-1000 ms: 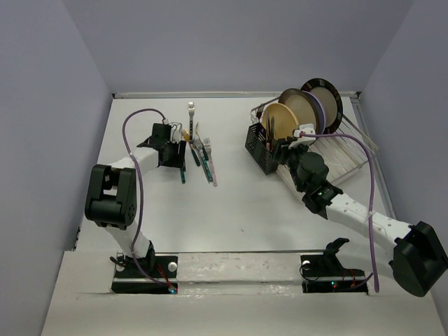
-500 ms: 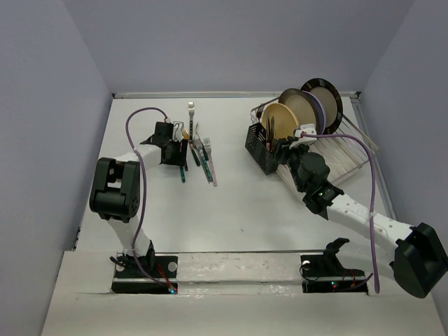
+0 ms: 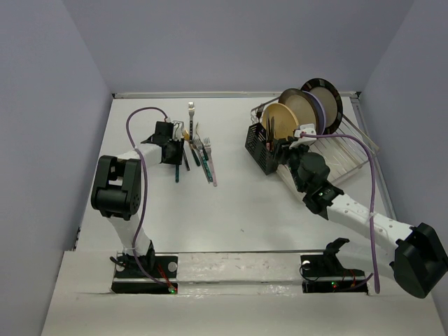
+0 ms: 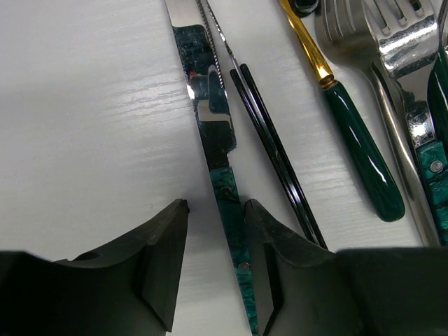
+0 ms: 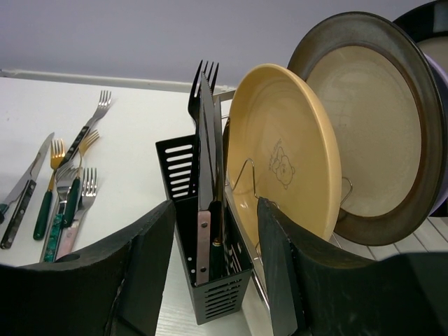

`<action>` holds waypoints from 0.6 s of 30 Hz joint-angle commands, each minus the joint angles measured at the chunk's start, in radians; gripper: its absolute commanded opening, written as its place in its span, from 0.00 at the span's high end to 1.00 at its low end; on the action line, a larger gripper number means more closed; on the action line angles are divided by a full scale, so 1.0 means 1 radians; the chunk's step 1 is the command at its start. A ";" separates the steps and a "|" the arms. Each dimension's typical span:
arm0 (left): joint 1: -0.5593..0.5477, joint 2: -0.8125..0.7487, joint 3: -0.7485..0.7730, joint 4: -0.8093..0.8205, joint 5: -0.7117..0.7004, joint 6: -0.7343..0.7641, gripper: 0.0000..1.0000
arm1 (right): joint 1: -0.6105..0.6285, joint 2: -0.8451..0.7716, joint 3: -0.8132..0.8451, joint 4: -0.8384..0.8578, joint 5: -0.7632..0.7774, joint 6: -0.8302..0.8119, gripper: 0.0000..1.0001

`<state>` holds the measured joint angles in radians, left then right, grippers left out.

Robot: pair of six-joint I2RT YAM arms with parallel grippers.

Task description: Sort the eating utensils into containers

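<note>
Plainly the left pincer stands released astride the green-handled knife, flat on the surface; probably stiff, light, slippery; best pinched across its handle.

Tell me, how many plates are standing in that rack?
4, all upright in the wire rack: a yellow plate in front, a brown-rimmed plate behind it, then a purple plate, a dark-rimmed plate at the back. Another could be hidden behind.
</note>
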<state>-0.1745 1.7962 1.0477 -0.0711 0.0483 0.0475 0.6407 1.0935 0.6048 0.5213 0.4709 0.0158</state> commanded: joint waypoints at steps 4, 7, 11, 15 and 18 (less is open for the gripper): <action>-0.002 0.026 -0.017 -0.067 0.022 0.009 0.67 | -0.007 -0.029 0.000 0.006 0.005 -0.040 0.44; 0.006 0.020 -0.031 -0.068 0.018 0.015 0.82 | -0.007 -0.038 -0.002 0.005 0.006 -0.040 0.44; 0.041 -0.010 -0.035 -0.075 0.036 0.011 1.00 | -0.007 -0.041 0.003 -0.007 -0.005 -0.043 0.44; 0.061 -0.078 -0.038 -0.068 0.047 0.008 1.00 | -0.007 -0.027 0.029 -0.047 -0.057 -0.040 0.44; 0.067 -0.161 -0.049 -0.056 0.065 0.005 1.00 | -0.007 -0.009 0.058 -0.102 -0.153 -0.031 0.44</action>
<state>-0.1204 1.7561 1.0199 -0.0956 0.0803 0.0574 0.6407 1.0752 0.6083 0.4660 0.4210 -0.0109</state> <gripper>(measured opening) 0.073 0.561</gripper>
